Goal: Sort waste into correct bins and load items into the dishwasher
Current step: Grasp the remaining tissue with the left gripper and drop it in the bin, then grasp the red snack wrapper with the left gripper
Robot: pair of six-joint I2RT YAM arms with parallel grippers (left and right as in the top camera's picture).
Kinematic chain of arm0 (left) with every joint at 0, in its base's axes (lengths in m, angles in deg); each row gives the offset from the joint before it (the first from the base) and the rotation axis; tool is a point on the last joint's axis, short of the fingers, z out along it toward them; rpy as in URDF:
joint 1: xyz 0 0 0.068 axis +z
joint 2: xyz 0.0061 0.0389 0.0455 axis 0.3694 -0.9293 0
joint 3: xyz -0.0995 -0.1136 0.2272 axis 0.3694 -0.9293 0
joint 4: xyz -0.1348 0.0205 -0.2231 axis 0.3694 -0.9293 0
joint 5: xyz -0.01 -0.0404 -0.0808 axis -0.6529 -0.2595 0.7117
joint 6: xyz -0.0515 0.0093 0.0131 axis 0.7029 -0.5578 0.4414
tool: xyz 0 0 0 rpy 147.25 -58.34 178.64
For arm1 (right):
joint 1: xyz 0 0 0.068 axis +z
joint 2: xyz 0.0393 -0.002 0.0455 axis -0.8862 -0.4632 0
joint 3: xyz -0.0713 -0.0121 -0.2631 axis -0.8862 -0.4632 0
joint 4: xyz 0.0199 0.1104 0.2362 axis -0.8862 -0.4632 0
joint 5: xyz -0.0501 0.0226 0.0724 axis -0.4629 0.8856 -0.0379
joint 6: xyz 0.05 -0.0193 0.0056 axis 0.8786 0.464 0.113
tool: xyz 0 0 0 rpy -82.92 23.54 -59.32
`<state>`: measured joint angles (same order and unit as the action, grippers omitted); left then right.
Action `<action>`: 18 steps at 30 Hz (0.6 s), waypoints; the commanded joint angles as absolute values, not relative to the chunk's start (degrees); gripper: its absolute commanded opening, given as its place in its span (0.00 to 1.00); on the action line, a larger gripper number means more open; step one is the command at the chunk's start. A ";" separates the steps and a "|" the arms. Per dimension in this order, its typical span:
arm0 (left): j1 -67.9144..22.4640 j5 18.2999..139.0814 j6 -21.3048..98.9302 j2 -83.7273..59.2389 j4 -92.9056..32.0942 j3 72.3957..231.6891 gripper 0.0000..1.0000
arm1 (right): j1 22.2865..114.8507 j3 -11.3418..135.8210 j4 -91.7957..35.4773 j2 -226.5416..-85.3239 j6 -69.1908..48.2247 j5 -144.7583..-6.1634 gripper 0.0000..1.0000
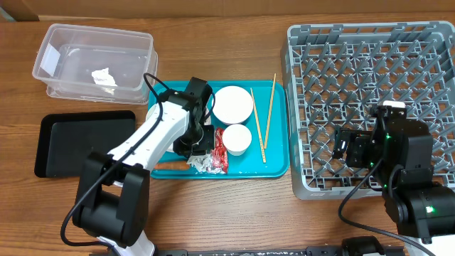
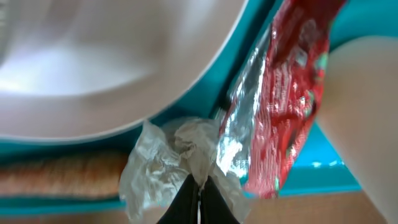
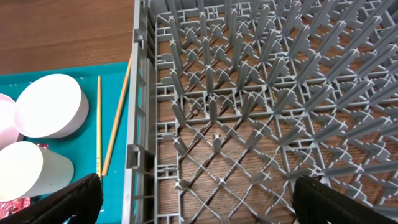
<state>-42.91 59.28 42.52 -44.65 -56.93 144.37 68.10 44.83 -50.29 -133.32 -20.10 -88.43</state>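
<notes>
Whitish scrap: we hold it pinched in the closed left tool, wrapper just right of it; tub lies ahead-left, nearer this arm.

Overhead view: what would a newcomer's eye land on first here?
The left gripper, down on the teal rectangular tray at centre, is pinched shut on a crumpled whitish scrap beside a red-white wrapper. At right, the large grey square plastic dish rack sits under the open right gripper.
</notes>
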 commanded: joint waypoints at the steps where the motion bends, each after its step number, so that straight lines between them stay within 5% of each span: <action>1: -41.47 58.08 40.07 -42.85 -61.06 152.30 0.04 | 67.90 46.51 -49.94 -133.04 -19.88 -88.87 1.00; 9: -34.28 48.51 38.04 -40.69 -67.84 172.30 0.04 | 67.90 46.51 -49.94 -133.04 -19.88 -89.07 1.00; 18: -21.71 47.46 37.91 -41.24 -53.06 174.34 0.04 | 67.90 46.51 -49.94 -133.04 -19.88 -89.07 1.00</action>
